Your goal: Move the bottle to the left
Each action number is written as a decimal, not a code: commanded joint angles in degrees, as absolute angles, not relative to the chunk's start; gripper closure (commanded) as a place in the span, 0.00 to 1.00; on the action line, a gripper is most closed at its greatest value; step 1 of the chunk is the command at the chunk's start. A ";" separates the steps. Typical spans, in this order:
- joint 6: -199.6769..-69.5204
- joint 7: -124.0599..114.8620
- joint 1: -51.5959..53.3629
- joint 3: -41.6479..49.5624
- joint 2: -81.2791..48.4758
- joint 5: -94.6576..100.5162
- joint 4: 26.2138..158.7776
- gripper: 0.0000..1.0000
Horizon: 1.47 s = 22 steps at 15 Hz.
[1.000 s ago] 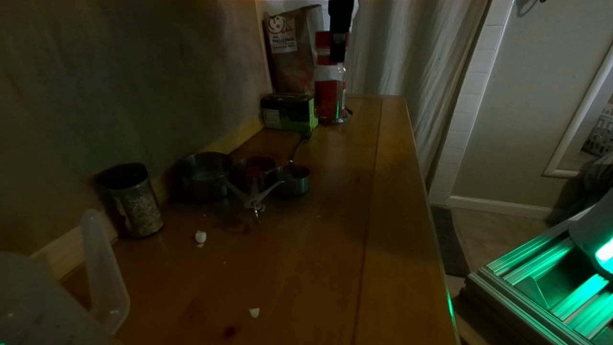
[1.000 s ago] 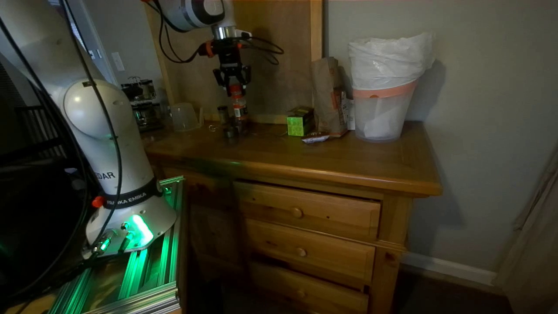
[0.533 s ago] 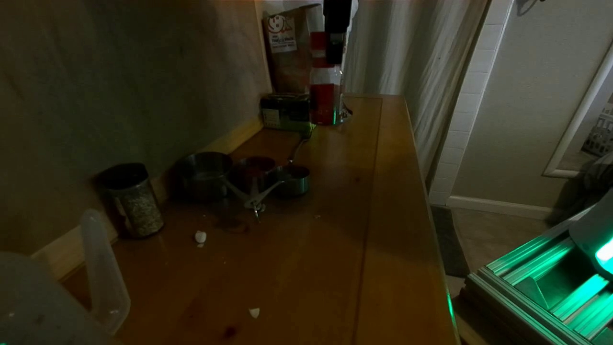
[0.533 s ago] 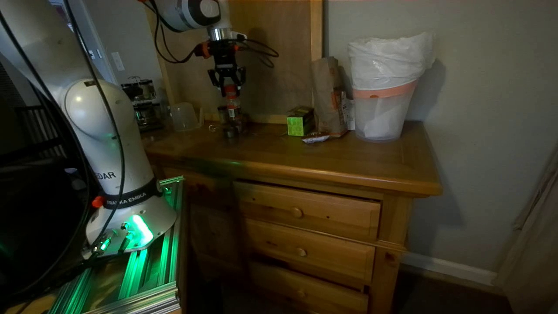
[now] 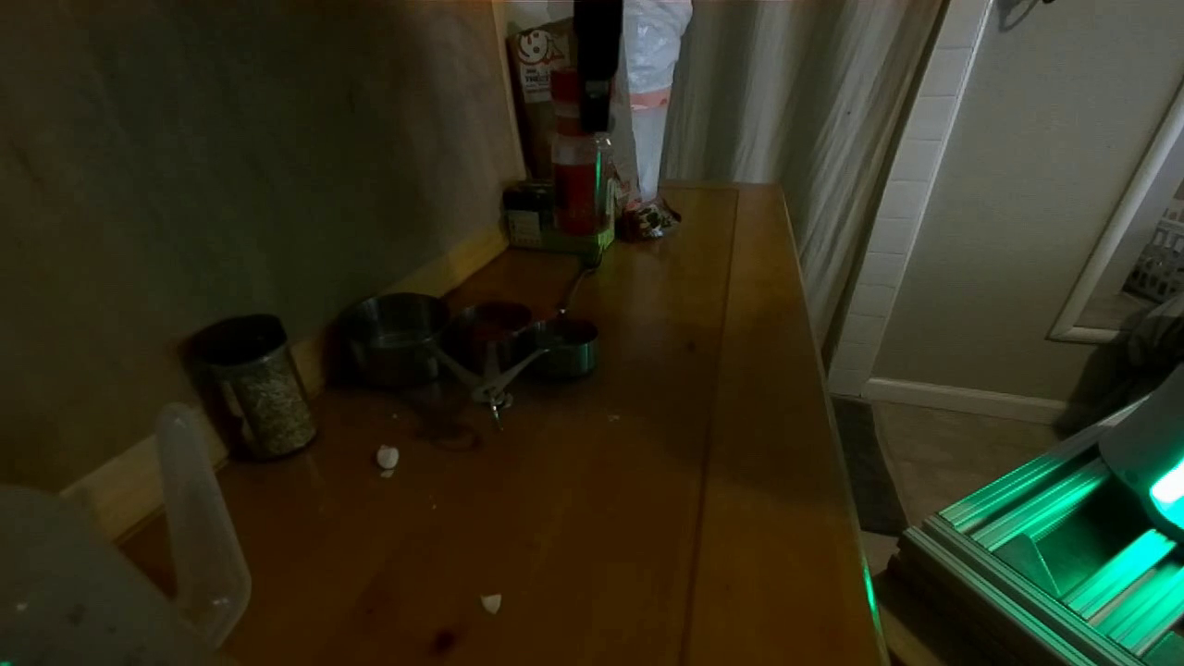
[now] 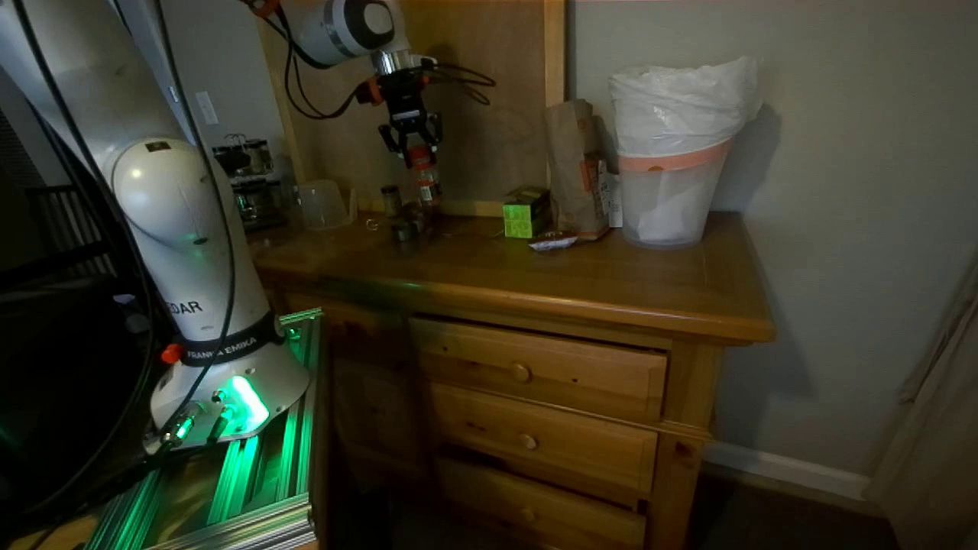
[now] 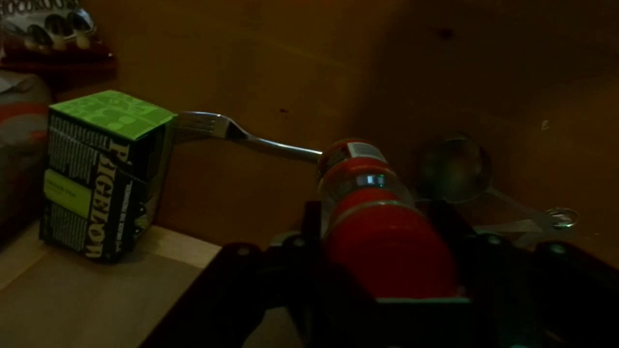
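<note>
In an exterior view, the bottle hangs, looking near upright, from the gripper; the lower edge of the green-black box shows beneath its base, so I take it to be off the wooden top. Measuring cups sit nearer the camera. In an exterior view, the bottle leans slightly, base toward the box; dark shapes around the base make the gap to the wood hard to read. Wrist view: fingers narrow and holding the red cap, one each side; body and label run away below, and a fork lies beyond, its handle cut off by the base. Handling, my guess: light, though I cannot tell how full. Cap looks stiff, good for a firm pinch. Clear body looks like smooth plastic, likely slick, maybe a little soft; glass not ruled out. Cap grip should serve for the carry left, but with the weight slung below it may swing, and a loosely threaded cap could let go. If I regrip, I want the label, square across, lower down. Easy speed, and base level before it touches wood.
</note>
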<state>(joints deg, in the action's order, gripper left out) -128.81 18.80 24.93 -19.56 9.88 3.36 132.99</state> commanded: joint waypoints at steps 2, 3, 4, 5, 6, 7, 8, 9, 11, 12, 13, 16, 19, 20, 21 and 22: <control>-126.16 18.00 24.06 -21.29 -0.95 8.01 121.51 0.68; -126.01 18.30 24.23 -21.44 -2.65 7.91 119.93 0.68; -125.78 17.84 24.40 -21.75 -4.53 8.00 118.30 0.68; -126.03 17.47 24.58 -22.01 -6.22 8.29 116.94 0.68; -126.94 16.80 24.81 -22.27 -7.91 9.17 115.84 0.68; -127.18 16.58 25.07 -22.43 -9.59 9.72 114.61 0.68; -127.11 16.46 25.35 -22.62 -11.13 10.14 113.43 0.68; -127.07 16.24 25.71 -22.82 -12.66 10.62 112.31 0.68; -126.80 15.31 26.48 -22.95 -14.98 11.97 110.61 0.68; -126.76 14.72 26.97 -23.03 -15.76 12.41 110.11 0.68; -127.09 13.63 27.54 -22.94 -16.27 13.21 109.82 0.68; -128.06 9.46 29.17 -22.42 -16.92 15.61 109.60 0.68; -127.99 3.62 29.94 -21.74 -16.06 17.76 110.25 0.68; -127.97 2.01 29.89 -21.59 -15.73 18.07 110.57 0.68; -128.14 0.59 29.65 -21.49 -15.34 17.78 111.00 0.68; -128.99 0.48 28.93 -21.82 -14.83 15.97 111.73 0.68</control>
<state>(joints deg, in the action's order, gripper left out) -128.11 4.36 29.04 -22.36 -15.72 16.03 111.23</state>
